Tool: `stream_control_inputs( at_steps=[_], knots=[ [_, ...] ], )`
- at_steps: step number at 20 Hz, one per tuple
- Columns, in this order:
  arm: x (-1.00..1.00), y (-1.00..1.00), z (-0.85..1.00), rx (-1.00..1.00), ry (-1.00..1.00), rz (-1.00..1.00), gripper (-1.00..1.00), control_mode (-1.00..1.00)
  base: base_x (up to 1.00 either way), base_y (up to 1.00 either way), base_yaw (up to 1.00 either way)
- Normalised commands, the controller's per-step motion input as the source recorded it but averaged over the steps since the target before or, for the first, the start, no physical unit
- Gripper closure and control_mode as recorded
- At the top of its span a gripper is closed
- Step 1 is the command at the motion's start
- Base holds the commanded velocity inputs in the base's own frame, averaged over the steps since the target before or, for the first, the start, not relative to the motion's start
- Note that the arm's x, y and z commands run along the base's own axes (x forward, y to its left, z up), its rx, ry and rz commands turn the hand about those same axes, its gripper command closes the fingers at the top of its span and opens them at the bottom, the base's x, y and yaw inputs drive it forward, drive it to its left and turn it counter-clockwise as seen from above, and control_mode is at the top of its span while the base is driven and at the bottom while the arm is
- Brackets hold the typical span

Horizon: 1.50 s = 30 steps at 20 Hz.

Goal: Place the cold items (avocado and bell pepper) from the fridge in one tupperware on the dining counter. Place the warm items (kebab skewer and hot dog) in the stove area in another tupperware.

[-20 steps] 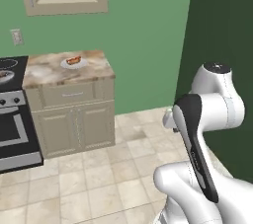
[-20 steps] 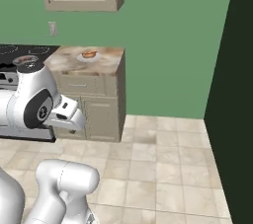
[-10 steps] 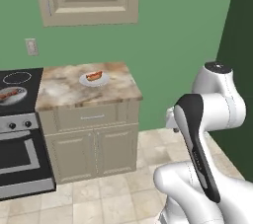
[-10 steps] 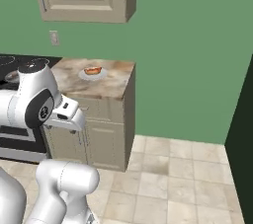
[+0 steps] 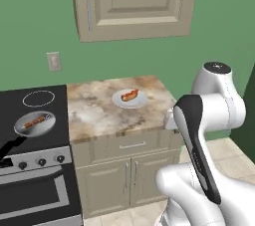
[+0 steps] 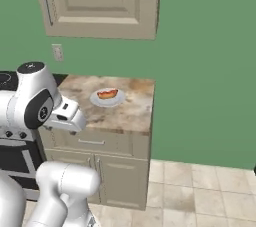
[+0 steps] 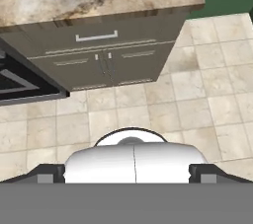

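Gripper state cannot tell, fingertips hidden. Left base view: hot dog (image 5: pixel 129 95) on plate (image 5: pixel 118 101) on marble counter (image 5: pixel 94 115); kebab skewer (image 5: pixel 36 121) in pan (image 5: pixel 20 128) on stove (image 5: pixel 15 115). Right base view: hot dog on plate, mid-counter. Hand view: looks down at cabinet doors (image 7: pixel 108 62), tiled floor (image 7: pixel 163 104).

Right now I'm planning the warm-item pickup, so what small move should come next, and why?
Probably lift the folded arm and reach the gripper toward the hot dog on its white plate on the marble counter. The hand camera looks down at the cabinet doors and floor, nowhere near the food. The kebab skewer waits on the stove.
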Motion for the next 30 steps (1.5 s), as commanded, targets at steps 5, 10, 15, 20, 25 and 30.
stream_control_inputs(
  at_steps=[5,10,15,20,25,30],
  knots=[
    [0.0,0.0,0.0,0.0,0.0,0.0,-1.0,1.0,0.63,0.31,-0.01],
    [0.0,0.0,0.0,0.0,0.0,0.0,-1.0,1.0,0.63,0.39,-0.01],
    [0.12,0.2,-0.08,-0.01,-0.07,-0.1,-1.0,-1.0,0.24,0.27,-0.05],
    [0.6,0.21,-0.37,-0.02,-0.28,-0.28,-1.0,-1.0,0.0,0.0,0.0],
    [0.96,-0.16,-0.4,0.0,-0.07,-0.3,-1.0,-1.0,0.0,0.0,0.0],
    [1.0,-0.14,-0.03,0.05,0.16,-0.19,-1.0,-1.0,0.0,0.0,0.0]
  ],
)
